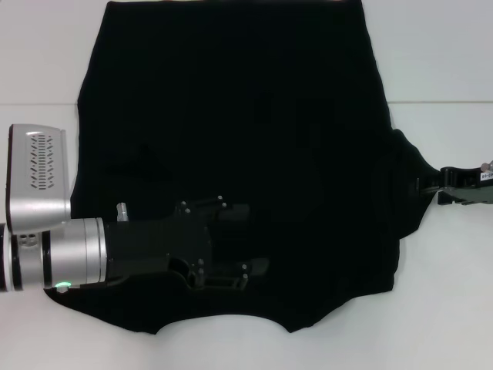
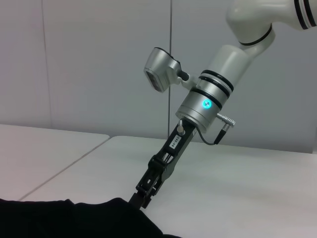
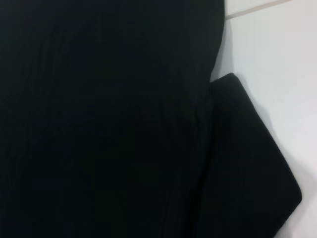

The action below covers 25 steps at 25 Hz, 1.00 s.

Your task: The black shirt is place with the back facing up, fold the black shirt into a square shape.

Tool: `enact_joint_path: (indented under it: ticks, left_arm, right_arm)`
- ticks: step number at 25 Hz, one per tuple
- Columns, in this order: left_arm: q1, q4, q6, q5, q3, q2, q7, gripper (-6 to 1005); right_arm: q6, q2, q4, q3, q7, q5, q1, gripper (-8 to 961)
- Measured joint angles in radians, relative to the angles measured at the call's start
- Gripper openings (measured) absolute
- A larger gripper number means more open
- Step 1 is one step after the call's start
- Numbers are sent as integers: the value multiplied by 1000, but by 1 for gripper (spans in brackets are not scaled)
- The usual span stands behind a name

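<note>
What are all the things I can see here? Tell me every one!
black shirt: one, black, spread flat across the middle of the table, one sleeve sticking out on the robot's right.
table: one, white, under the shirt.
wall: one, pale grey, behind the table in the left wrist view.
left gripper: one, black on a silver wrist, over the near left part of the shirt.
right gripper: one, black, at the tip of the shirt's right sleeve, on a white and silver arm.

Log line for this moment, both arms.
black shirt: flat on white table | left gripper: over shirt near neckline | right gripper: at sleeve edge
</note>
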Motion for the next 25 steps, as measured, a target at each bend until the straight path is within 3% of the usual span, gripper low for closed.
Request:
enact_joint_path:
  ticks: [14, 24, 25]
  left_arm:
    - [-1, -2, -2, -1, 0, 1, -4, 861]
    - [1, -2, -1, -1, -8, 2, -4, 861]
    - [1, -2, -1, -1, -8, 2, -4, 861]
  right_arm:
    - [0, 10, 1, -12, 1, 0, 1, 660]
    - [73, 34, 1, -42, 3, 0, 1, 617]
    - [77, 35, 1, -47, 3, 0, 1, 574]
